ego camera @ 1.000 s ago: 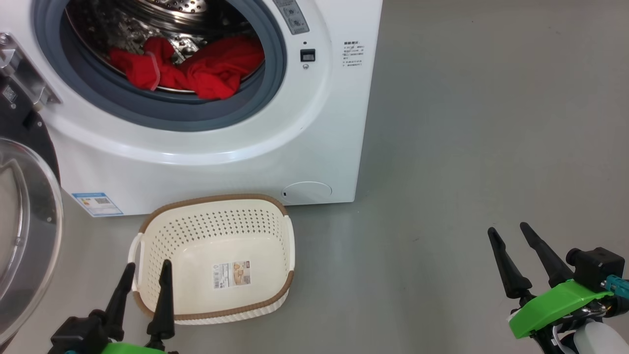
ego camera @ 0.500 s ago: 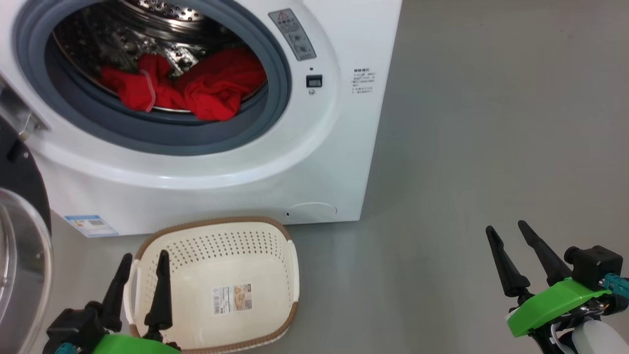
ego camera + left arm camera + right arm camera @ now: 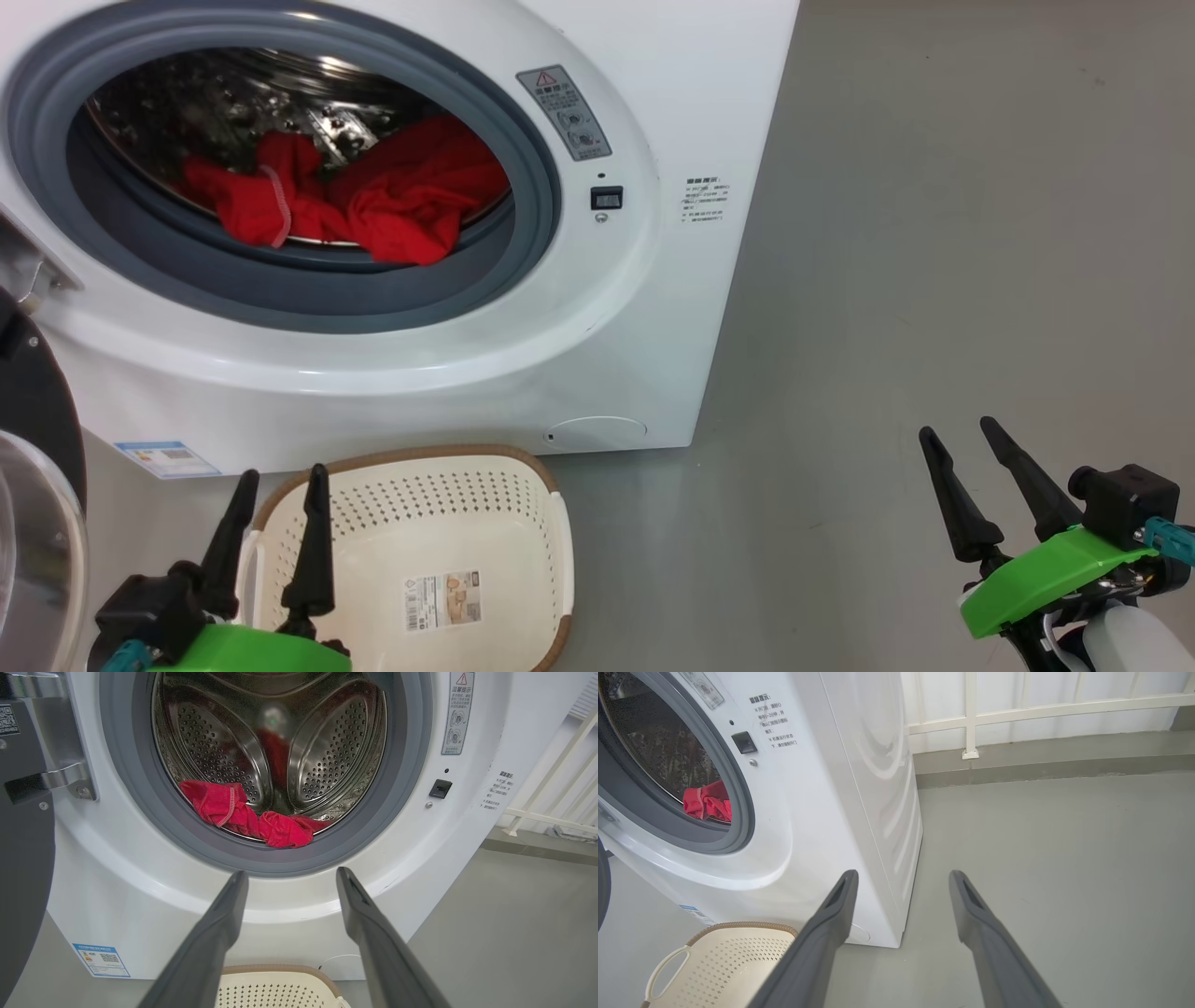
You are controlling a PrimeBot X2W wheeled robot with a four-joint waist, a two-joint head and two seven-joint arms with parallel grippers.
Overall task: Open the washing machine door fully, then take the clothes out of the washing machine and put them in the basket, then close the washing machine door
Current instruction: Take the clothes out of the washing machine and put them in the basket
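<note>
Viewpoint tilted upward | left gripper (image 3: 282,476), right gripper (image 3: 955,431): fingers spread, empty | best grasp was bunched bright red fabric clothes (image 3: 373,201), seemingly overhanging grey rubber seal (image 3: 308,299)

The head view looks down from close above on the boxy white front-loading washing machine (image 3: 653,355) and cream perforated plastic basket (image 3: 420,523), both shared with the low wrist views: left facing the steel drum (image 3: 327,742) squarely, right obliquely.
</note>
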